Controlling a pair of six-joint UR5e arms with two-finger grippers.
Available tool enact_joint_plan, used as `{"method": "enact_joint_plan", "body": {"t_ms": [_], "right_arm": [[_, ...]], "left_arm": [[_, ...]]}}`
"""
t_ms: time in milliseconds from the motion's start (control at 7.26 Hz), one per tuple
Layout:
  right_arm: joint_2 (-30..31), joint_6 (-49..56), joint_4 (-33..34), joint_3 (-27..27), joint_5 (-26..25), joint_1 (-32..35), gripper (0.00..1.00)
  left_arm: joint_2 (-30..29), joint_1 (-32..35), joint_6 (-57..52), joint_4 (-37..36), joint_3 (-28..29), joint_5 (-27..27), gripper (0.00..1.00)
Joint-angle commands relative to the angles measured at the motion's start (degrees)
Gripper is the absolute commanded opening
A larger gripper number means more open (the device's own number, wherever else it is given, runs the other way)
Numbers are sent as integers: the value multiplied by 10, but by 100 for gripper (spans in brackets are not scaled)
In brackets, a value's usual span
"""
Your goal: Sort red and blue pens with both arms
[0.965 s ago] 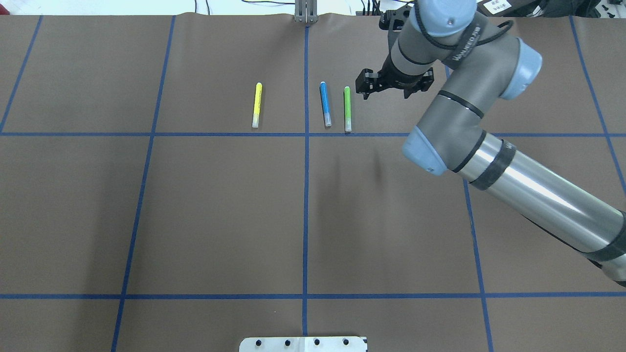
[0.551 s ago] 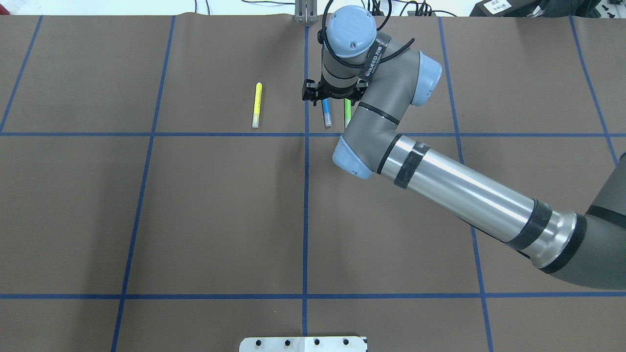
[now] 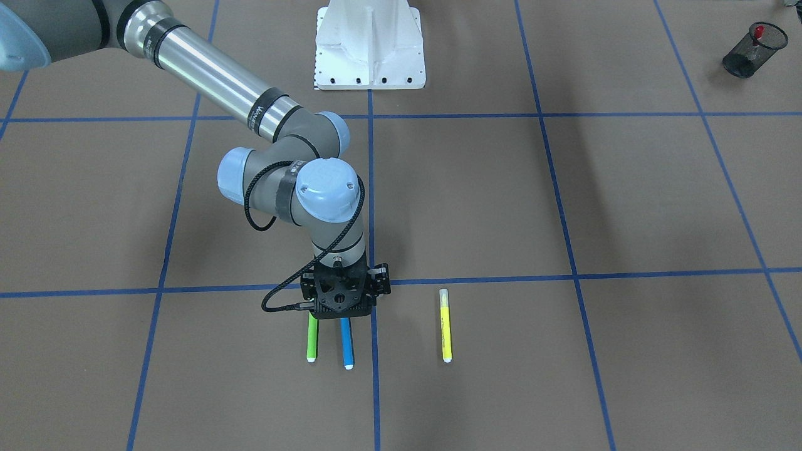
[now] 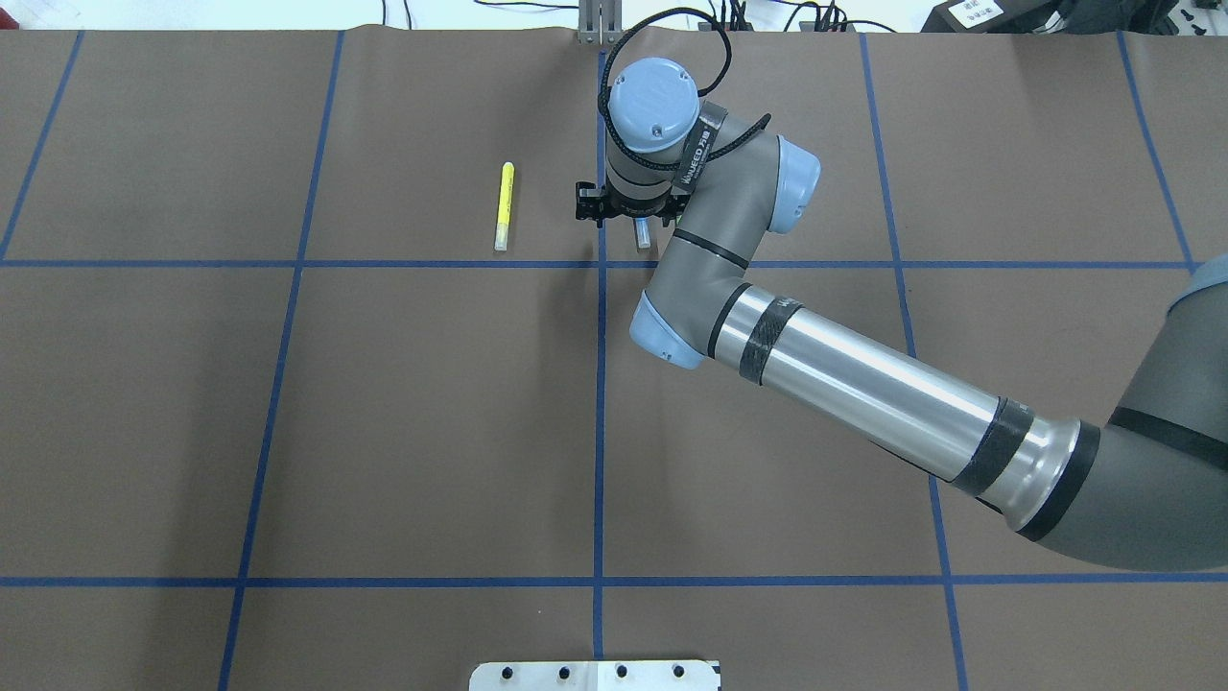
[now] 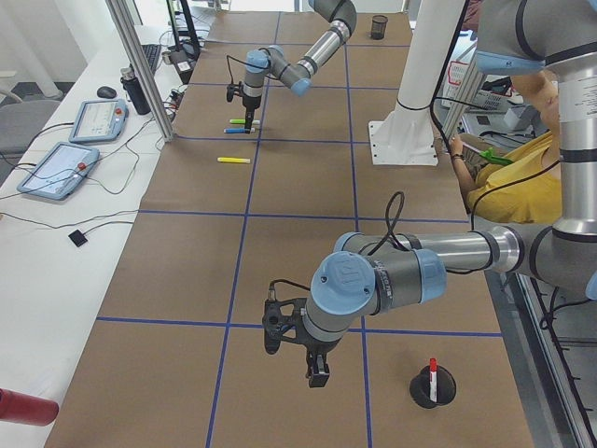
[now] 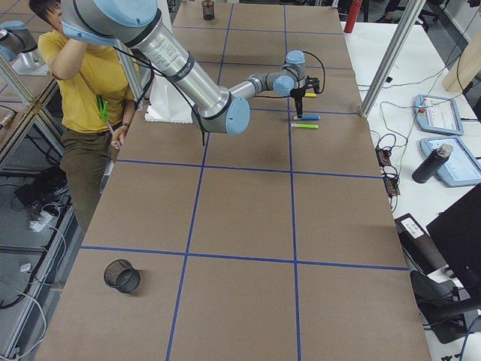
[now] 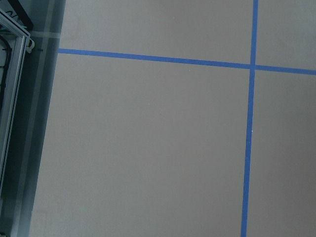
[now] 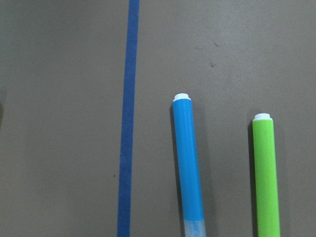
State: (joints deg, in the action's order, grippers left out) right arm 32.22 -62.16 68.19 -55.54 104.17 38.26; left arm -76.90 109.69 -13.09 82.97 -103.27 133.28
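Note:
The blue pen [image 3: 346,343] lies on the brown mat [image 3: 564,207] just beside the centre tape line, with its clear cap [image 4: 641,233] showing below my right wrist. My right gripper [image 3: 341,307] hangs straight over its capped half, open and apart from it. No fingers show in the right wrist view, only the blue pen [image 8: 190,163] and a green marker [image 8: 266,177]. The red pen [image 3: 759,30] stands in a black mesh cup [image 3: 752,44] at the table's left end. My left gripper [image 5: 315,369] hovers near that cup [image 5: 434,387]; I cannot tell whether it is open or shut.
The green marker [image 3: 311,341] lies parallel to the blue pen, close beside it. A yellow marker [image 3: 445,326] lies clear of the centre line. The white pedestal base [image 3: 369,44] stands mid-table. A second mesh cup [image 6: 122,276] sits at the right end. A person [image 6: 83,68] stands behind the robot.
My right arm swung left from beyond the green marker to over the blue pen, and its wrist now covers most of both pens. The markers have not moved.

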Motion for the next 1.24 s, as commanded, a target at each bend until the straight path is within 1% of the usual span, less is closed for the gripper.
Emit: {"method": "enact_joint_plan", "body": {"t_ms": [0,138,551,689,827,965,1102], "right_arm": [[3,-5,-4,9,-13,-7,54],[4,-3,-4,9,-13,-7,42],[8,4,-3,9,-13,-7,41],[8,4,-3,9,-13,-7,39],[8,4,-3,9,-13,-7,21],[8,5,-3,7,-13,-7,0],[7,6,-3,5,-12,-7,0]], "left_arm": [[0,0,0,0,0,0,100],[0,0,0,1,0,0,100],[0,0,0,1,0,0,100],[0,0,0,1,0,0,100],[0,0,0,0,0,0,100],[0,0,0,0,0,0,100],[0,0,0,1,0,0,100]]}}
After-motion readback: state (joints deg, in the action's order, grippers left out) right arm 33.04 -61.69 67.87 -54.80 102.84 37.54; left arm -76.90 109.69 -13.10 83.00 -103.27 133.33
